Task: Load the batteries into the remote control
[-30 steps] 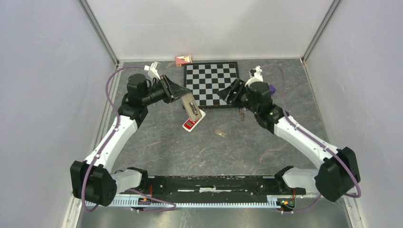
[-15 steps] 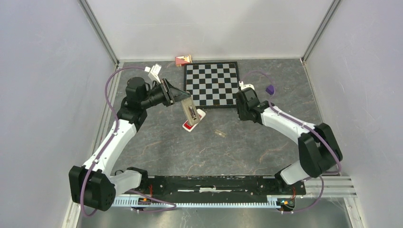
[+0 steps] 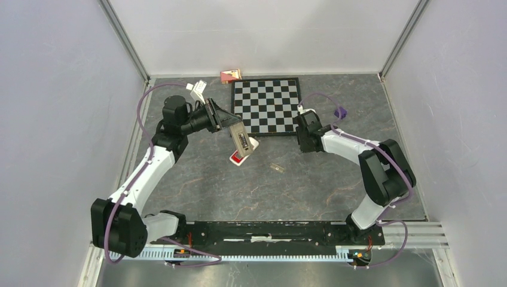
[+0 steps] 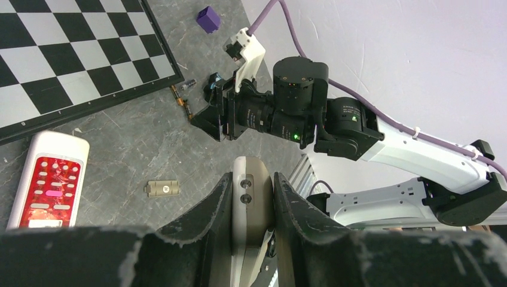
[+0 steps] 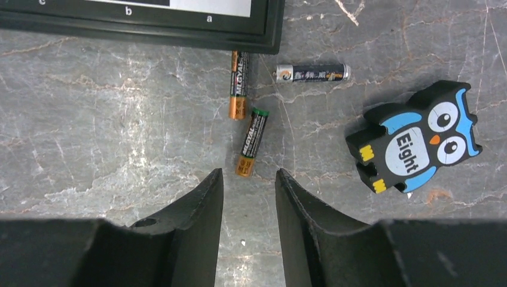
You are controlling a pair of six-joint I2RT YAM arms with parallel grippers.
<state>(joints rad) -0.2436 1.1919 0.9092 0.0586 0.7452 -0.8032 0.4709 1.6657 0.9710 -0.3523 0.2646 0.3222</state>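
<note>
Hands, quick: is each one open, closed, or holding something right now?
Left hand: closed on the grey remote.
Right hand: open, nothing held; a battery lies just ahead of it.

Batteries: from overhead you lose the slim dark cylindrical batteries (image 5: 253, 140) under the right arm (image 3: 311, 134).
Remote: pale grey remote control (image 4: 251, 197), one end buried inside the left gripper (image 4: 252, 179).
Board: black-and-white chessboard (image 5: 179, 36), cropped by your right wrist view's top edge.

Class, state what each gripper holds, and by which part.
The left gripper clamps the grey remote by one end. The right gripper holds nothing; its jaws stand apart just short of a battery.
</note>
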